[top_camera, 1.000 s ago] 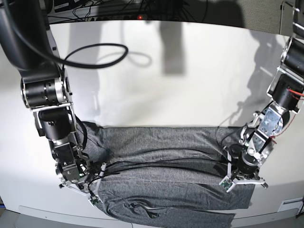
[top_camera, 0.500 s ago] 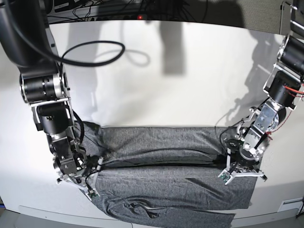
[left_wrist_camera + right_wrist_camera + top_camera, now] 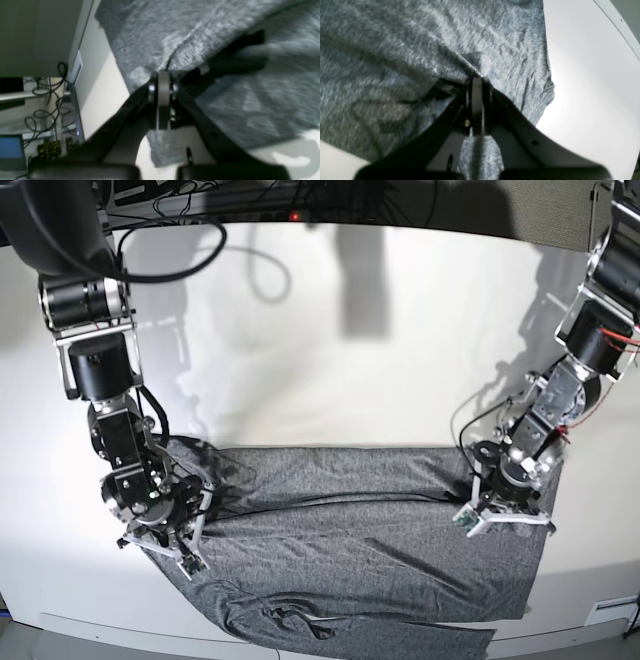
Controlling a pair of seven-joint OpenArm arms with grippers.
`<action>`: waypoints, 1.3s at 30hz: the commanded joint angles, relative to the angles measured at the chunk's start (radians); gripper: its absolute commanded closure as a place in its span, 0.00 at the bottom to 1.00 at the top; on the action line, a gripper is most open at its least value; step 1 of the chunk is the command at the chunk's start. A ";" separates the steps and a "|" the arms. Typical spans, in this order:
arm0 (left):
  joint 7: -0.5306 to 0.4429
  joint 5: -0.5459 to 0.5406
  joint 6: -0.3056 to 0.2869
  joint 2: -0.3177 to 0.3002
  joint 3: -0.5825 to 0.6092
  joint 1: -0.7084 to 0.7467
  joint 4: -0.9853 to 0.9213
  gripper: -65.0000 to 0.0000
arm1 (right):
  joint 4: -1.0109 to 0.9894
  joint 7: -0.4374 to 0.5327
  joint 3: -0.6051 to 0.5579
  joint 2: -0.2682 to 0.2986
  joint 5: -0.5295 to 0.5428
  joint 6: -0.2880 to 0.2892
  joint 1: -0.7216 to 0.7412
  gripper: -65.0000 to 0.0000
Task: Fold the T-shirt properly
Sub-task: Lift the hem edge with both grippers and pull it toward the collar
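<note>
**Q:** What has moved since the earlier frame?

**A:** Both arms have drawn back toward the far side of the white surface [image 3: 330, 330], carrying a fold of the T-shirt [image 3: 350, 530] with them. The cloth edge they hold now sits farther from the near edge, and the black cable [image 3: 170, 265] at the top left has changed shape.

**Q:** Where is the T-shirt now?

**A:** It lies across the near part of the surface as a wide grey band, stretched between the two arms. A rumpled strip of it trails along the near edge at the bottom of the base view.

**Q:** What is the left claw doing?

**A:** The left claw [image 3: 162, 75], on the right side of the base view, is closed tight on a pinch of grey cloth. Its wrist view shows fabric gathered into the tips, with the shirt's edge and pale surface beside it.

**Q:** And the right claw?

**A:** The right claw [image 3: 478, 78], on the left side of the base view, is likewise clamped on a tuck of the shirt. Wrinkles fan out from the tips, and bare white surface lies to the right of the cloth.
</note>
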 commanded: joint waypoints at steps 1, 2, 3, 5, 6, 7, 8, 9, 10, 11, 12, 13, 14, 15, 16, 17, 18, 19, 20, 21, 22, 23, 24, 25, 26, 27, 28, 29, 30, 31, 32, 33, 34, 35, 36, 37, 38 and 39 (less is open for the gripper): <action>-0.016 0.016 0.014 -0.009 -0.008 -0.024 0.023 1.00 | 0.034 0.013 0.005 0.015 0.004 -0.006 0.020 1.00; -0.016 0.025 0.014 -0.009 -0.008 -0.014 0.027 1.00 | 0.046 0.013 0.005 0.018 0.003 -0.006 0.004 1.00; -0.016 0.034 0.014 -0.009 -0.008 -0.007 0.027 1.00 | 0.055 0.013 0.005 0.021 0.004 -0.005 -0.011 1.00; -0.014 0.034 0.014 -0.012 -0.008 0.009 0.027 1.00 | 0.058 0.015 0.005 0.028 0.003 0.000 -0.037 1.00; -0.015 0.035 0.015 -0.016 -0.008 0.019 0.027 1.00 | 0.058 0.016 0.005 0.032 0.003 0.000 -0.049 1.00; -0.017 0.039 0.014 -0.023 -0.008 0.026 0.027 1.00 | 0.058 0.017 0.005 0.036 0.003 0.000 -0.058 1.00; -0.018 0.049 0.015 -0.031 -0.008 0.034 0.027 1.00 | 0.058 0.018 0.005 0.041 0.004 -0.001 -0.067 1.00; -0.019 0.058 0.015 -0.040 -0.008 0.041 0.027 1.00 | 0.058 0.023 0.005 0.047 0.004 -0.001 -0.074 1.00; -0.021 0.060 0.015 -0.052 -0.008 0.047 0.027 1.00 | 0.058 0.024 0.005 0.051 0.004 -0.001 -0.078 1.00; -0.024 0.058 0.015 -0.063 -0.008 0.050 0.027 1.00 | 0.058 0.025 0.005 0.058 0.004 -0.001 -0.083 1.00; -0.024 0.055 0.015 -0.076 -0.008 0.051 0.027 1.00 | 0.058 0.024 0.005 0.063 0.004 -0.001 -0.083 1.00; -0.024 0.056 0.016 -0.086 -0.008 0.052 0.027 1.00 | 0.058 0.024 0.005 0.069 0.004 -0.001 -0.085 1.00; -0.024 0.056 0.016 -0.095 -0.008 0.052 0.027 1.00 | 0.058 0.025 0.005 0.072 0.004 -0.001 -0.085 1.00; -0.025 0.055 0.016 -0.105 -0.008 0.052 0.027 1.00 | 0.058 0.024 0.005 0.075 0.004 -0.001 -0.085 1.00; -0.026 0.056 0.017 -0.109 -0.008 0.052 0.027 1.00 | 0.058 0.024 0.005 0.077 0.004 0.000 -0.085 1.00; -0.030 0.055 0.018 -0.115 -0.008 0.052 0.027 1.00 | 0.058 0.024 0.005 0.076 0.004 0.000 -0.086 1.00; -0.036 0.055 0.018 -0.117 -0.008 0.052 0.027 1.00 | 0.058 0.024 0.005 0.076 0.004 0.000 -0.086 1.00; -0.045 0.055 0.018 -0.117 -0.008 0.052 0.027 1.00 | 0.058 0.025 0.005 0.076 0.005 0.000 -0.086 1.00; -0.053 0.053 0.018 -0.117 -0.008 0.052 0.027 1.00 | 0.058 0.024 0.005 0.075 0.005 0.000 -0.086 1.00; -0.063 0.048 0.018 -0.117 -0.008 0.052 0.027 1.00 | 0.058 0.024 0.005 0.076 0.004 0.001 -0.086 1.00; -0.077 0.040 0.018 -0.117 -0.008 0.052 0.027 1.00 | 0.058 0.024 0.005 0.076 0.004 0.001 -0.086 1.00; -0.085 0.028 0.018 -0.117 -0.008 0.052 0.027 1.00 | 0.058 0.024 0.005 0.076 0.004 0.003 -0.088 1.00; -0.090 0.024 0.018 -0.117 -0.008 0.052 0.027 1.00 | 0.058 0.024 0.005 0.076 0.004 0.015 -0.088 1.00; -0.092 0.021 0.018 -0.117 -0.008 0.052 0.027 1.00 | 0.058 0.024 0.005 0.076 0.004 0.032 -0.089 1.00; -0.092 0.021 0.018 -0.117 -0.008 0.052 0.027 1.00 | 0.058 0.024 0.005 0.076 0.004 0.045 -0.089 1.00; -0.092 0.022 0.018 -0.117 -0.008 0.052 0.027 1.00 | 0.058 0.024 0.005 0.076 0.004 0.050 -0.089 1.00; -0.092 0.022 0.018 -0.117 -0.008 0.052 0.027 1.00 | 0.058 0.024 0.005 0.076 0.004 0.052 -0.089 1.00; -0.092 0.022 0.018 -0.117 -0.008 0.052 0.027 1.00 | 0.058 0.024 0.005 0.076 0.004 0.052 -0.088 1.00; -0.092 0.021 0.018 -0.117 -0.008 0.052 0.027 1.00 | 0.058 0.024 0.005 0.076 0.004 0.052 -0.088 1.00; -0.092 0.021 0.018 -0.117 -0.008 0.052 0.027 1.00 | 0.058 0.024 0.005 0.076 0.004 0.052 -0.088 1.00; -0.092 0.021 0.018 -0.117 -0.008 0.052 0.027 1.00 | 0.058 0.024 0.005 0.076 0.004 0.052 -0.089 1.00; -0.092 0.021 0.018 -0.117 -0.008 0.052 0.027 1.00 | 0.058 0.022 0.005 0.076 0.004 0.052 -0.089 1.00; -0.092 0.022 0.018 -0.117 -0.008 0.052 0.027 0.95 | 0.058 0.017 0.005 0.076 0.004 0.052 -0.088 1.00; -0.092 0.021 0.018 -0.117 -0.008 0.053 0.027 0.88 | 0.058 0.015 0.005 0.076 0.004 0.052 -0.089 1.00; -0.092 0.021 0.018 -0.117 -0.008 0.053 0.027 0.82 | 0.058 0.014 0.005 0.076 0.004 0.052 -0.089 0.99; -0.091 0.021 0.018 -0.117 -0.008 0.053 0.027 0.77 | 0.058 0.011 0.005 0.077 0.003 0.052 -0.089 0.92; -0.087 0.021 0.018 -0.117 -0.008 0.053 0.027 0.75 | 0.058 0.005 0.005 0.077 0.003 0.052 -0.089 0.87; -0.076 0.022 0.018 -0.117 -0.008 0.053 0.027 0.74 | 0.058 0.001 0.005 0.077 0.003 0.052 -0.089 0.85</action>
